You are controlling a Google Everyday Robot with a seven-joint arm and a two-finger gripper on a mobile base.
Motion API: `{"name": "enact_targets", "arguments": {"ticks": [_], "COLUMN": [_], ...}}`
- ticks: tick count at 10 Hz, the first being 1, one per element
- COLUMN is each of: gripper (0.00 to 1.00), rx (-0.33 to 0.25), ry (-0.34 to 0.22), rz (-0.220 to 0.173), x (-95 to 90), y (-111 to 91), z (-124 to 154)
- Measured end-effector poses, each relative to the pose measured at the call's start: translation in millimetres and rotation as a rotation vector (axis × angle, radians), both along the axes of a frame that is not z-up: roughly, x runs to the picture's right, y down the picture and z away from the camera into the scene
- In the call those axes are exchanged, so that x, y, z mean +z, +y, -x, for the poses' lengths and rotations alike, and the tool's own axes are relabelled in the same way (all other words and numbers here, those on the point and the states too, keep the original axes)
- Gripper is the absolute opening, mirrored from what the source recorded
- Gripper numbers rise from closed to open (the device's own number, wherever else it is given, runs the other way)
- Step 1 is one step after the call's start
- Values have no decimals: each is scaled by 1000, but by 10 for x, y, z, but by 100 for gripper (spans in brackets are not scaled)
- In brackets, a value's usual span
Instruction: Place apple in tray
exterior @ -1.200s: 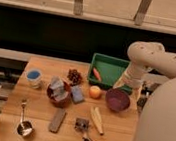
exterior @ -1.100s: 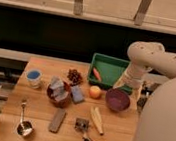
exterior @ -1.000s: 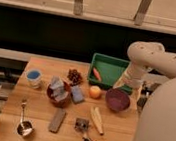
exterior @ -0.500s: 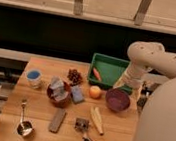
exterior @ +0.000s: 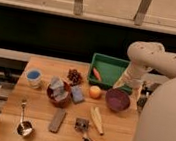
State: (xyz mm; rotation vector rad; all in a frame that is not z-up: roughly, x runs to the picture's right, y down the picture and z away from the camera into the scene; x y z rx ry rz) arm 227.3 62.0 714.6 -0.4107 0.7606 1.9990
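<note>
While its white arm (exterior: pixel 144 53) bends over the far right corner of a wooden table (exterior: pixel 37 104), a Google Everyday Robot faces the job of putting an apple in a tray; by the look of things, the pick-up has not yet begun. The green tray (exterior: pixel 113 69) sits against the table's far edge, right of centre, and holds only a slim orange item (exterior: pixel 97 74) at its left side. A dark purple bowl (exterior: pixel 117 100) stands near the right edge, just in front of the tray. The apple (exterior: pixel 95 91) rests on the bare wood between that bowl and a blue sponge (exterior: pixel 77 93), close to the tray's near-left corner but outside it. The gripper (exterior: pixel 140 90) hangs low at the table's right edge, just beyond the purple bowl and well short of the fruit (it is partly open).

To do this step well, the gripper would probably need to travel left over the bowl's rim, come down from directly above the apple, and close across its widest part, since the round, smooth skin could slip from an off-centre hold. The lift should clear the tray's low wall, and the open right half of the tray looks the safer place to release.
</note>
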Motion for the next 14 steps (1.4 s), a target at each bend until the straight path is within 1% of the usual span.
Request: {"name": "enact_targets", "arguments": {"ticks": [4,5,6,7,8,9,10,12,14], "gripper": [74,74,74,74,74,74,74,74,74], "rx": [-7,-38,-58,-94,-115,-127,-143,-144,-127], "ry": [4,22,32,46,49,48,40,11,-40], "rz": [-5,-18,-19,-13,-9,-3,11,46,69], "x": [-12,-19,17,91,170,234,359,633,865], "y": [-11,-74,-122,-190,-242,-263,-262,-193,-187], "z": [-3,34,114,263,363,413,472,565,715]}}
